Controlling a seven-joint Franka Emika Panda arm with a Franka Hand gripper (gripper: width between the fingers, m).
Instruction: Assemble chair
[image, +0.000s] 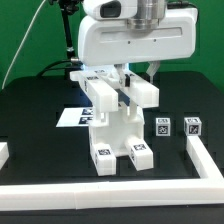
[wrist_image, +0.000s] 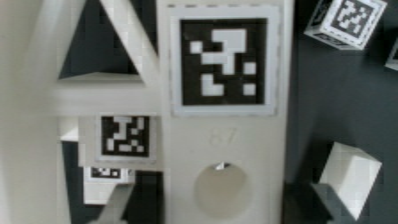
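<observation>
- My gripper (image: 133, 80) is down over the top of the chair (image: 118, 128). Jaws partly apart, reaching in among its upper pieces. They most likely clamp one of these.
- The chair is a half-built stack of white blocky pieces standing upright mid-table, directly under me. Two short bars stick out toward the camera at its base, each with a black-and-white tag on the top face.
- Two chunky white pieces jut out at its upper part, my gripper's fingers straddling the exterior view's right one.
- Wrist view: a flat slab (wrist_image: 222, 120) of the chair runs down the middle of the frame. It has a big tag on its face and an oval hole (wrist_image: 217, 190) beyond the tag.
- Two small tagged blocks (image: 162, 126) (image: 192, 126) sit on the table (image: 40, 160) at the exterior view's right, near each other, apart from the chair.
- The marker board (image: 70, 117) lies flat behind the chair, at the exterior view's left.
- The low white border rails (image: 110, 200) edge the black table at front and right.
</observation>
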